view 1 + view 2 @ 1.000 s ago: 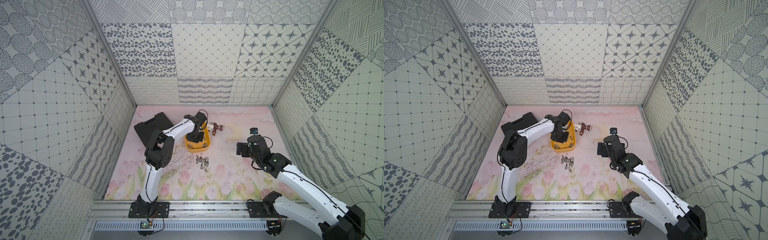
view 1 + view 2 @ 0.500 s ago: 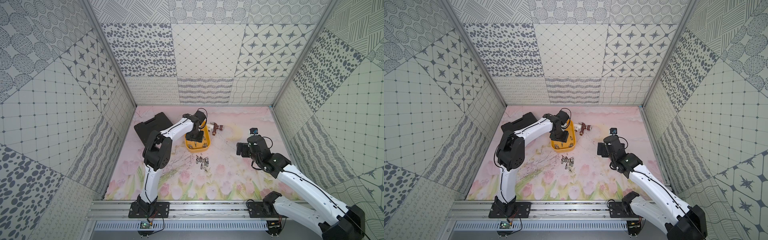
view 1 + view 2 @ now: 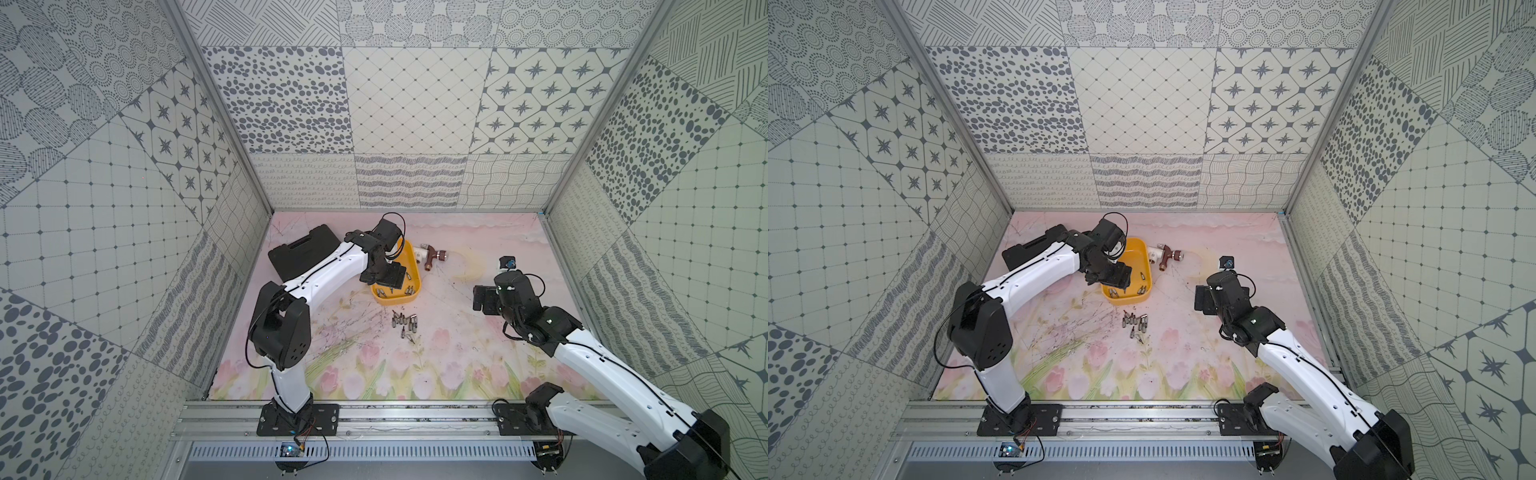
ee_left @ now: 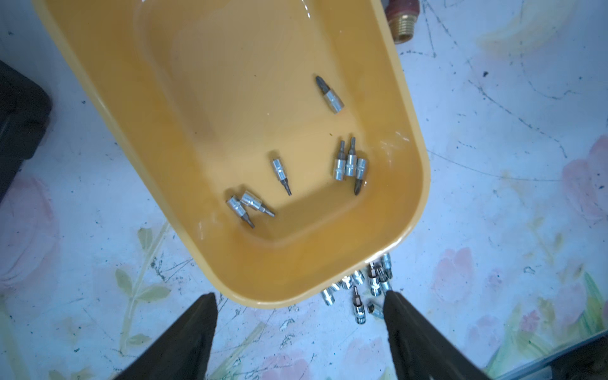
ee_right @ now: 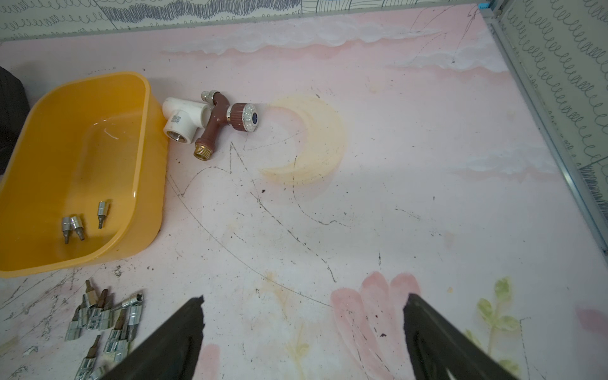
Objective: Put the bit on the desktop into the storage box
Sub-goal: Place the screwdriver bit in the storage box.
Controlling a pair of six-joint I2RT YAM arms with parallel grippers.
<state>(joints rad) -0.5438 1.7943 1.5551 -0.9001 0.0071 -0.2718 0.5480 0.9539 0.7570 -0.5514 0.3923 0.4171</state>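
Starting on the outer side of the left end effector (image 4: 299, 297), you have the black moulded plastic tool case (image 3: 303, 253) lying shut on the pale pink tulip-printed desk (image 3: 457, 353), clear of the work. The left end effector hangs directly over the shallow yellow plastic storage box (image 4: 230, 65), jaws spread wide with nothing between them. Judging by that pose above the tub, it is getting ready to reach for the loose bits on the desk just past the rim.

Beneath it the box holds seven small silver screwdriver bits (image 4: 350, 164). One lies alone toward the far end, three lie side by side near one long wall, one sits in the middle, and a touching pair lies by the near corner.

Just past the box's near end, close below the left end effector, a loose cluster of the same silver bits (image 3: 405, 322) lies on the desk. By my reckoning you are partway through, and the next pick is a short reach down.

On the box's other side, toward the right end effector (image 5: 304, 297), a brown tap joined to a white plastic elbow fitting (image 5: 214, 121) sits right against the box wall; it is no part of your task. Your right end effector hovers over bare desk, well apart from the bits, fully spread and empty. I judge it is parked out of the left arm's way.
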